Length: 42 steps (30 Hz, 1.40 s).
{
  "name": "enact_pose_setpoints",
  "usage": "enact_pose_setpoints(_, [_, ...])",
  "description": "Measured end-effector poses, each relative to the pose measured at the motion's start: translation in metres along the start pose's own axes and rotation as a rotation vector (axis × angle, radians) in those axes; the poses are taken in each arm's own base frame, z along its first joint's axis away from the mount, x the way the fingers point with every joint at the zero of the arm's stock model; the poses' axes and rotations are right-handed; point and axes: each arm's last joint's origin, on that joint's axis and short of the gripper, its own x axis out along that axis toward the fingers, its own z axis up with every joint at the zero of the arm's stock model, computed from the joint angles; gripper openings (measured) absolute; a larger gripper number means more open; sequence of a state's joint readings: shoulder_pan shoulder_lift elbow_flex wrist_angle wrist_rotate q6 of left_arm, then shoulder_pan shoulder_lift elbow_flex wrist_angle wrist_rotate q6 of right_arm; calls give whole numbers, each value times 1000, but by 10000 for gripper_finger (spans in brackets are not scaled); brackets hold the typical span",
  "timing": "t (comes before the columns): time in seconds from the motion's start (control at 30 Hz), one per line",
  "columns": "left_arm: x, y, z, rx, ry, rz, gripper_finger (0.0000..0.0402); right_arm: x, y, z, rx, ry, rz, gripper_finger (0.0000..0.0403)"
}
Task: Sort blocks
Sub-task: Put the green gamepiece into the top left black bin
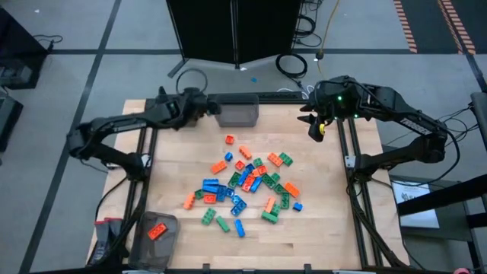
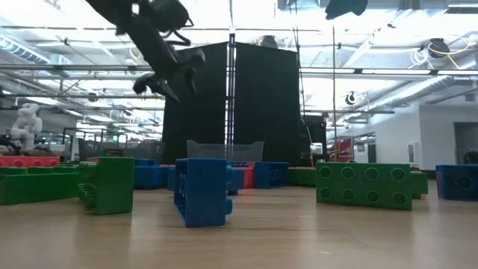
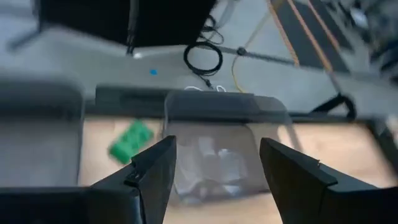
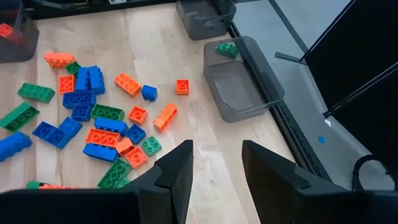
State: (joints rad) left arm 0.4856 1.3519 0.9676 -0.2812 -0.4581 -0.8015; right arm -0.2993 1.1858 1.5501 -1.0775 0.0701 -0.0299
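The blocks [image 1: 247,186] lie in a loose pile at the middle of the wooden tabletop [image 1: 319,236], in orange, green and blue. Around the pile there is bare wood on every side, most of it toward the near edge and the right edge of the tabletop.

At the far edge, a grey bin [image 1: 237,113] stands behind the pile. The left wrist view shows one green block [image 4: 227,50] lying on the table just left of this bin [image 4: 239,78]. A second grey bin [image 1: 156,232] sits at the near left corner, apart from the pile, with an orange block [image 1: 157,230] in it.

The left claw [image 1: 204,109] hangs just beside the far bin, on its left, above the tabletop. Its fingers [image 3: 155,171] stand wide apart and hold nothing.

The right claw [image 1: 313,131] hangs near the far right edge, well apart from the pile. Its fingers [image 4: 177,168] are also spread and empty.

No writing or label can be read on the blocks or the bins.
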Motion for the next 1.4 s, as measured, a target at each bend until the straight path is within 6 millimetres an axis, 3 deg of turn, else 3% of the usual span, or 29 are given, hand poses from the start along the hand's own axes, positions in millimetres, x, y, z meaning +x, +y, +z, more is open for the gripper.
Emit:
enact_pose_setpoints(0.13, [24,8,18,290,26,-5,232,0,0,0,27,-1,-3,135])
enact_pose_setpoints(0.37, [31,1,66,963,80,15,232,0,0,0,47,-1,-6,135])
enact_pose_setpoints(0.57, [52,4,94,1160,162,73,232,0,0,0,97,-1,-7,135])
enact_pose_setpoints(0.87, [86,24,61,1383,588,-10,197,0,0,0,123,-1,-7,135])
enact_pose_setpoints(1.07, [108,26,49,1386,622,-9,145,0,0,0,142,-1,-7,135])
enact_pose_setpoints(1.33, [127,30,37,1378,669,-62,16,0,0,0,163,3,-7,135])
enact_pose_setpoints(1.4, [132,32,36,1374,668,-71,6,0,0,0,172,4,-7,135])
